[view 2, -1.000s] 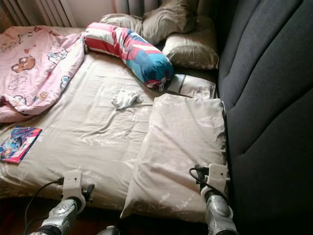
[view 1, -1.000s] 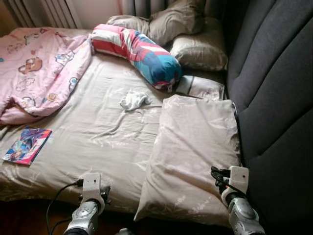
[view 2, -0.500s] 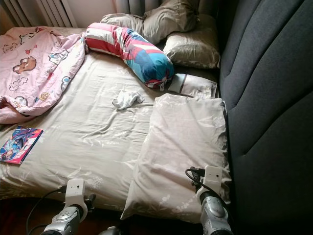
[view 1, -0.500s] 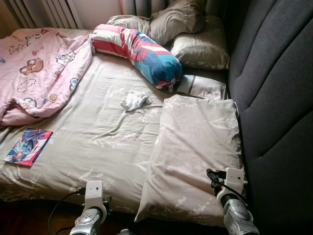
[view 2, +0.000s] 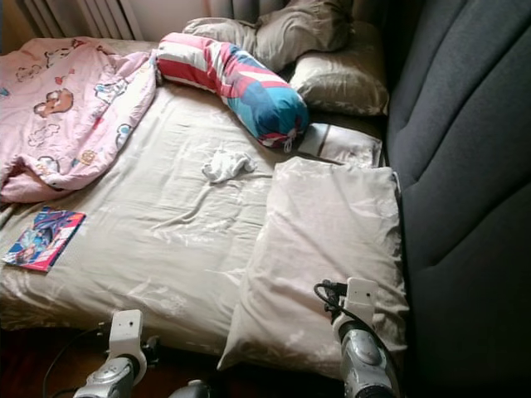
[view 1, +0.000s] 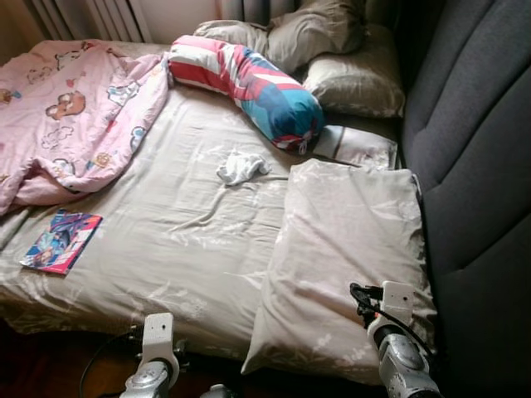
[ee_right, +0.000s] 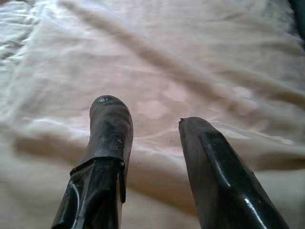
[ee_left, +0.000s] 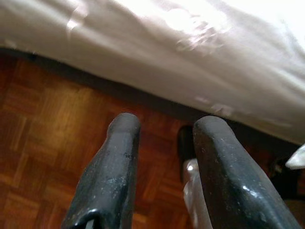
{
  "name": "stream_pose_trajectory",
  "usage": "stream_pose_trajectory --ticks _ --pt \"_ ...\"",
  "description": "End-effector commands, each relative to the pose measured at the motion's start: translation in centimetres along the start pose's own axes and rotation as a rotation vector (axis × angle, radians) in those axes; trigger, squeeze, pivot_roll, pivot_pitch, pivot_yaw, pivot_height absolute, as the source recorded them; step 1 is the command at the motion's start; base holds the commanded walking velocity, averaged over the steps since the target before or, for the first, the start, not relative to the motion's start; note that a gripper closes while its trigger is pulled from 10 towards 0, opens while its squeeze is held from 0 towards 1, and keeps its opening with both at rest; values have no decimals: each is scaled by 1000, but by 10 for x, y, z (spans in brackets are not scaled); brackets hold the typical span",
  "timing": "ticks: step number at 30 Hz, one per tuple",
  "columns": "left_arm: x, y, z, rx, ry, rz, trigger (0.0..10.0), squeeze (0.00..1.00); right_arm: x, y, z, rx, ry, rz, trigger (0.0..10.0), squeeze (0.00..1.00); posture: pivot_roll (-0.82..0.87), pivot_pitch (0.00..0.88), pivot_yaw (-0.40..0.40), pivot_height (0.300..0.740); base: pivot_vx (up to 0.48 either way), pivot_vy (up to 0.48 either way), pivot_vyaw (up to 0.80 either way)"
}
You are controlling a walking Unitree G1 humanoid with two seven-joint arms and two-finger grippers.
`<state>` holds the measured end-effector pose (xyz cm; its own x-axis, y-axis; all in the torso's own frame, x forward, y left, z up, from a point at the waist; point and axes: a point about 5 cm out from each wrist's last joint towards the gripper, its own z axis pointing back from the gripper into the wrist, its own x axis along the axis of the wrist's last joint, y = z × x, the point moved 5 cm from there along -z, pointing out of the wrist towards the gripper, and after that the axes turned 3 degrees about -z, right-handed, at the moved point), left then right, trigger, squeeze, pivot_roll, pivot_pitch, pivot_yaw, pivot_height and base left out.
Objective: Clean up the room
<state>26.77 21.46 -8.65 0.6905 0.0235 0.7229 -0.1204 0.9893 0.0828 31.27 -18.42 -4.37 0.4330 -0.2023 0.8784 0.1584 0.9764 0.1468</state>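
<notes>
The robot stands at the near edge of the bed [view 1: 166, 240], and the likely step in hand is choosing and reaching the first stray item to tidy. The right gripper [ee_right: 147, 126] hovers over the near end of the large beige pillow [view 1: 348, 249], its 2 fingers spread with nothing between them. The left gripper [ee_left: 164, 129] hangs just off the mattress edge above the wooden floor [ee_left: 43, 143], fingers also apart and empty.

Loose things lie well apart on the sheet: a small white crumpled cloth [view 1: 241, 167] in the middle of the bed, a colourful book [view 1: 61, 241] near the left edge, a pink blanket [view 1: 75, 116] bunched at the far left, and a striped bolster [view 1: 249, 83] lying diagonally at the far side, its end just beside a small flat pillow [view 1: 357, 146].

If the pillow comes first, the right gripper should probably pinch a fold near its corner rather than press flat, since the soft fabric will slide and sag. The white cloth sits too far in for either arm from here, so the robot would likely need to lean or step closer. The book lies flat, so the left gripper would do best to catch its near edge
</notes>
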Motion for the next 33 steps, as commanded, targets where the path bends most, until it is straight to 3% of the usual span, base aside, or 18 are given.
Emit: stream_pose_trajectory --ticks 1,15,20,23,33 --pt "-15 5 3 4 47 -14 10000 0 -9 2 2 0 24 2 10000 0 -74 219 52 740 0 341 0" --pt "-22 6 4 3 69 -16 10000 0 -10 0 3 1 29 14 10000 0 -79 207 58 740 0 357 0" --pt "-22 4 4 -3 70 -18 10000 0 -11 2 3 22 37 70 10000 0 -82 202 58 740 0 385 265" --pt "-23 2 4 -7 72 -19 10000 0 -9 3 3 24 29 59 10000 0 -83 198 58 740 0 387 800" --pt "-25 10 5 0 78 -16 10000 0 -11 5 3 16 31 27 10000 0 -83 189 59 740 0 385 0"
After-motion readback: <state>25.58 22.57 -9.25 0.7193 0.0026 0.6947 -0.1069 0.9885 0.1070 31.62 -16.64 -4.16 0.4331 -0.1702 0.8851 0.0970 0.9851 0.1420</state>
